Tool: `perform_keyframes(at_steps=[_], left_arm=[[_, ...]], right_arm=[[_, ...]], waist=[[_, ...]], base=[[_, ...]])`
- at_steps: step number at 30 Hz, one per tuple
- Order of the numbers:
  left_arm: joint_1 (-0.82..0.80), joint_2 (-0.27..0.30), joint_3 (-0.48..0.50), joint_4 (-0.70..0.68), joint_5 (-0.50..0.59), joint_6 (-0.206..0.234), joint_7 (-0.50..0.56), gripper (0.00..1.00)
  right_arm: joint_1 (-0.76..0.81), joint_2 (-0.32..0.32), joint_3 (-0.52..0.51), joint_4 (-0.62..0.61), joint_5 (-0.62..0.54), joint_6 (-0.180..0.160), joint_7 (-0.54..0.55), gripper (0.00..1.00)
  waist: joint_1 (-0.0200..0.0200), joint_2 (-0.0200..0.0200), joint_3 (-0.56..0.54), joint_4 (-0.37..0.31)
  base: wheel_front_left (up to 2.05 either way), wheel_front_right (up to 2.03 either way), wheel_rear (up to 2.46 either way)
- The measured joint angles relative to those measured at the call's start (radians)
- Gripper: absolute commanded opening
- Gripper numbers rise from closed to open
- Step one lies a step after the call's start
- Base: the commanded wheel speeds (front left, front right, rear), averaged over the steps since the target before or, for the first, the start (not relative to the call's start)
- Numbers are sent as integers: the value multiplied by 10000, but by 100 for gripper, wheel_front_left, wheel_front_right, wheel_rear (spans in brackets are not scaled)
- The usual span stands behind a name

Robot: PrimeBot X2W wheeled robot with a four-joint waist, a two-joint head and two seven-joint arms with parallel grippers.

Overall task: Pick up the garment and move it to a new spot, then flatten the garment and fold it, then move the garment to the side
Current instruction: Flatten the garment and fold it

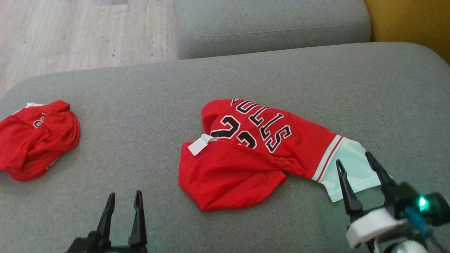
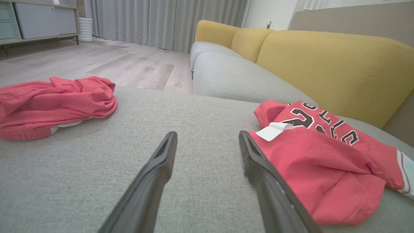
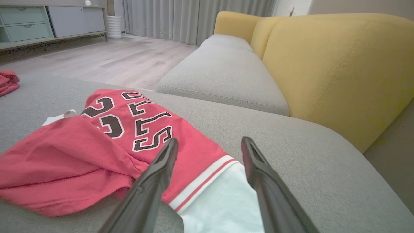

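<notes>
Crumpled red garment [image 2: 323, 161] beside parted tool [image 2: 207, 134]

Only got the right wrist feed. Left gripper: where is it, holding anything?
Observer: Left gripper is open and empty, over bare cushion to the left of the jersey, apart from it.
Operator: Red scrap at my left edge?
Observer: A second red garment, bunched up at the cushion's left end, well clear of the jersey.
Operator: Jersey flat?
Observer: No. Head view shows its near-left part doubled over into a thick fold.
</notes>
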Motion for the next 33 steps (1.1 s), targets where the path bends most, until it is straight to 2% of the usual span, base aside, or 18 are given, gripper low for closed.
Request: perform_keyframes(at_steps=[4, 7, 12, 22, 28, 33], left_arm=[[-207, 0, -4, 142, 71, -77, 0, 100], [-258, 0, -33, 173, 75, -90, 0, 100], [-262, 0, -77, 257, 81, -136, 0, 100], [-819, 0, -447, 884, 226, -265, 0, 100], [-2564, -12, -1576, 2077, -842, -355, 104, 100], [-4385, 86, -2500, 3294, -2025, -428, 997, 100]], right_arm=[[149, 418, -405, 1149, -688, 0, -2102, 100], [153, 539, -715, 1837, -825, 0, -2617, 100], [161, 585, -754, 1956, -265, 0, -2675, 100], [143, 587, -558, 1791, -111, 0, -2675, 100], [58, 587, -328, 1733, -144, 0, -2675, 100], [-348, 587, 75, 1628, -226, 0, -2675, 100]], waist=[[0, 0, 16, -6], [0, 0, 2, 0], [0, 0, -1, 12], [0, 0, 157, -29], [0, 0, 473, -163], [2, 0, 867, -386]], base=[[0, 0, 0], [0, 0, 0], [0, 0, 0], [0, 0, 0], [0, 0, 0], [0, 0, 0]])
